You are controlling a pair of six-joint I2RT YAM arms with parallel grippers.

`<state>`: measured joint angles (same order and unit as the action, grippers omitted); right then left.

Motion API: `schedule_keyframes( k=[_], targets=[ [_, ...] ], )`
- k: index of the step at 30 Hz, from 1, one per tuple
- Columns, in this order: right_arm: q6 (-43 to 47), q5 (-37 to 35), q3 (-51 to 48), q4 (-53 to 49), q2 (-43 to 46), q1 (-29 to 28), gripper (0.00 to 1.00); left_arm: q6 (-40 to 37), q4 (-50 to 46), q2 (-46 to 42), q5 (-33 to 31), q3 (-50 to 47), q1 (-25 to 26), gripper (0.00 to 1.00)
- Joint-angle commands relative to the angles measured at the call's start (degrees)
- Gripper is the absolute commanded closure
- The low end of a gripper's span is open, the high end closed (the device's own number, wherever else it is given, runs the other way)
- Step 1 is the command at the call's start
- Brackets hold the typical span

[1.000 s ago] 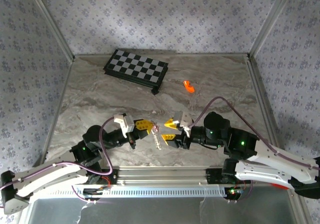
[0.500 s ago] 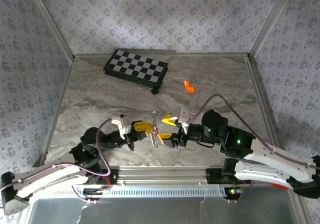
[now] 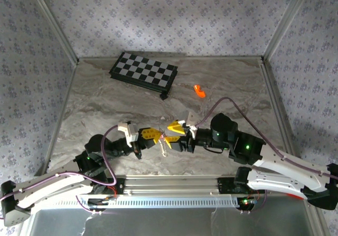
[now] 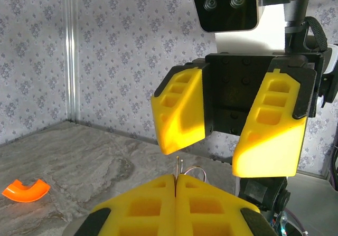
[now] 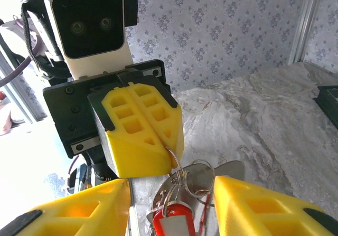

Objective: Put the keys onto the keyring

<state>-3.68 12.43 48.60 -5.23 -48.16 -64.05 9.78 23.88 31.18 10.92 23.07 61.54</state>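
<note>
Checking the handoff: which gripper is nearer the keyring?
Left. The left gripper is shut on the keyring, holding it up. The right gripper faces it, open, straddling the hanging keys without clamping them.

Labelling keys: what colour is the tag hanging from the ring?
Red tag, pale centre; best in right wrist view.

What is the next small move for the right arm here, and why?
Probably close the right gripper gently on the red key. The left gripper is shut on the keyring, and the red key hangs just below it, right between the right gripper's open fingers. A pinch there would likely steady it for working along the ring.
</note>
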Motion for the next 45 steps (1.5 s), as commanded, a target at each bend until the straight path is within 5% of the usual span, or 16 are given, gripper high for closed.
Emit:
schedule_keyframes(
  k=[1,45],
  targets=[
    [-0.8,2.1,-0.2,1.8,-0.1,0.3,0.54,0.9,4.5,-0.5,1.2,-0.2,0.5,1.0],
    [0.6,9.4,0.6,1.5,-3.5,2.4,0.89,0.7,2.2,-0.4,3.8,1.3,0.6,1.0]
  ],
)
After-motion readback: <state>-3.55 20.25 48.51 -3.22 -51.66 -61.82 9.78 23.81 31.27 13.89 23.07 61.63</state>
